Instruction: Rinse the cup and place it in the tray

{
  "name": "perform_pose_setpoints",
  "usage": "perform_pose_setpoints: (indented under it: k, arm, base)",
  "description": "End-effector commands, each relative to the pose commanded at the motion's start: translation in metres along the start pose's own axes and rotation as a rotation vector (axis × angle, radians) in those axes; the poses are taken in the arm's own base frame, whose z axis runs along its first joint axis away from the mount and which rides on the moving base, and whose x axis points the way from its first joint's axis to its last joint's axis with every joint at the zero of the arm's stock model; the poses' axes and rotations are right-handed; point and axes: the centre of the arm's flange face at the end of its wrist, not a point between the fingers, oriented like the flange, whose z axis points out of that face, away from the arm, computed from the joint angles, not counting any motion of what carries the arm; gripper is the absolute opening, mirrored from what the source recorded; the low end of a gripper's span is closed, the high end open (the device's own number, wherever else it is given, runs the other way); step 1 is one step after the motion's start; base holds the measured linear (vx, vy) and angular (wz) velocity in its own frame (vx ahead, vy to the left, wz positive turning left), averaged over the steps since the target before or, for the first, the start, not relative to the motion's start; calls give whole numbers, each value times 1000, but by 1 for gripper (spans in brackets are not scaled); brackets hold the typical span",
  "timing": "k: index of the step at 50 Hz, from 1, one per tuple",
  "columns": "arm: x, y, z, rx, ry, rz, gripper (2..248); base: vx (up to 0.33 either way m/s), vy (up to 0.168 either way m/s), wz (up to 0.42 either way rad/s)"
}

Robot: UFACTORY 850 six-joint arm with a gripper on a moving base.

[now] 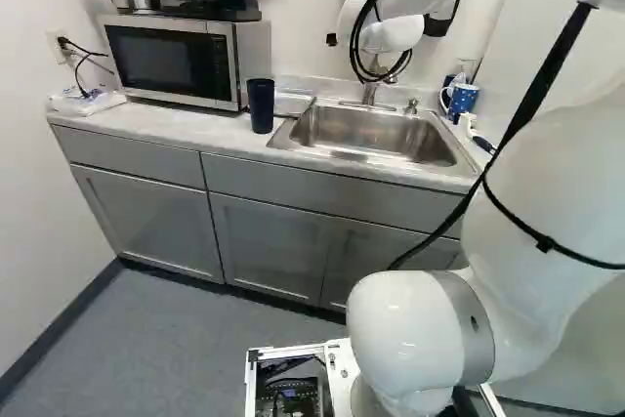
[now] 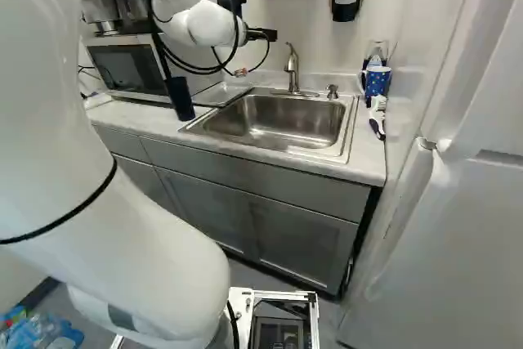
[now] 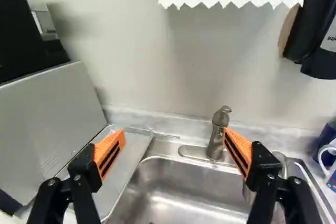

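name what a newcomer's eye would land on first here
Probably the bulky white arm, filling much of the right of the left base view. Next, the bright orange pads of the open gripper, standing out against the steel sink and tray in the wrist view. Then the dark blue cup, upright on the pale counter between the microwave and the sink.
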Motion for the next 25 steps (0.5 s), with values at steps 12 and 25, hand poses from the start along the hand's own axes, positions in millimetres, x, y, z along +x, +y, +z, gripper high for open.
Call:
perform_pose_setpoints:
  k: [12,25]
  arm:
    - [0,10,19,-20,-42,11,247]
    - [-1,16,39,-34,-89,21,247]
  base:
    - [0,0,0]
    - [0,0,0]
